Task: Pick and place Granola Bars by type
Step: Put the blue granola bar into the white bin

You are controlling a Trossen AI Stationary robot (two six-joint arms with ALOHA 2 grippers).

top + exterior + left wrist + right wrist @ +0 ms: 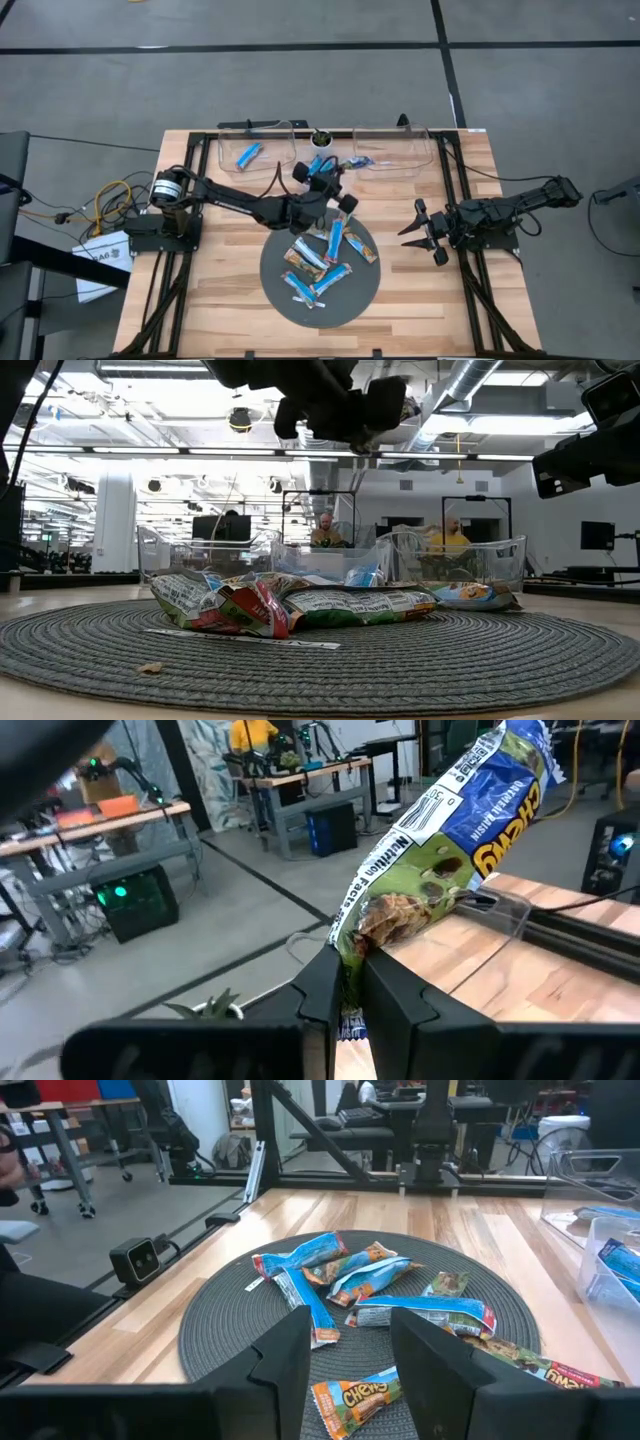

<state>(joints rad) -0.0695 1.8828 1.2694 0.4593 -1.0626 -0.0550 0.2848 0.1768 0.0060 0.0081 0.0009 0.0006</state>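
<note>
Several granola bars (318, 262) lie in a loose heap on a round grey woven mat (355, 298): blue, blue-and-white and tan ones, also seen in the right wrist view (370, 1280) and the low view (300, 605). My left gripper (322, 178) is above the mat's far edge, shut on a blue-and-green bar (450, 830). My right gripper (415, 228) hovers open off the mat's right side, its fingers pointing at the heap (350, 1330). A tan bar (355, 1398) lies on the mat just ahead of its fingers, untouched. My left gripper (345, 965) pinches the blue-and-green bar by one end (352, 945) between its two fingers. The bar is lifted clear and sticks out past the fingertips, slanting up and away. Its crimped far end (515, 740) is free.
Three clear plastic bins stand along the far edge: the left bin (228, 160) holds a blue bar (248, 155), and the right bin (420, 160) is empty. A small potted plant (321, 135) stands behind the middle one. Black frame rails (465, 180) flank the table.
</note>
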